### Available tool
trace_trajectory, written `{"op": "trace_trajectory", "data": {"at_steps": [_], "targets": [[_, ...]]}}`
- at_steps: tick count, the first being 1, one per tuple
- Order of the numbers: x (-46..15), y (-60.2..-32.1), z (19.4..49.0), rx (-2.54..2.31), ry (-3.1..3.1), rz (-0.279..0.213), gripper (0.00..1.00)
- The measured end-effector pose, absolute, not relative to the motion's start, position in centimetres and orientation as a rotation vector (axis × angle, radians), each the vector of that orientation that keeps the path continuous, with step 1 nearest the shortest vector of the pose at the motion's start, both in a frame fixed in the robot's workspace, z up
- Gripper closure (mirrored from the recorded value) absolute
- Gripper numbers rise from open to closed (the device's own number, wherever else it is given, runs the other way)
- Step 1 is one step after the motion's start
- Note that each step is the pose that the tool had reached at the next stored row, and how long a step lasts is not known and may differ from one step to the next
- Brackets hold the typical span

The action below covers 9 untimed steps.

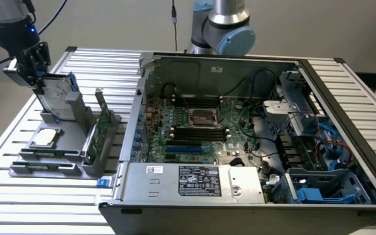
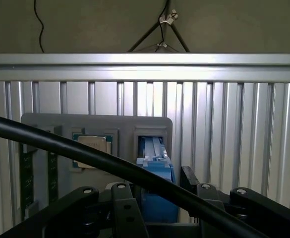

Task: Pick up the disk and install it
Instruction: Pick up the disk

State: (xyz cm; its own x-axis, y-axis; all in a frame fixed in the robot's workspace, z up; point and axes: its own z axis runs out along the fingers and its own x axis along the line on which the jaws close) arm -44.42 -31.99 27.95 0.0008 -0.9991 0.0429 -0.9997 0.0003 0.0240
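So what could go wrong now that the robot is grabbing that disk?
The gripper is about to grip the disk only near its top edge, so it might slip or tilt. Its lower end sits by the grey stand, so it could catch there. Loose wires in the computer case might snag it.
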Motion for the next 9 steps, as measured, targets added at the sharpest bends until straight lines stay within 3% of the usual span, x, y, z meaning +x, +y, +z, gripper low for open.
{"op": "trace_trajectory", "data": {"at_steps": [9], "targets": [[-44.41,-31.42,27.81,2.188,-2.188,0.021,0.52]]}}
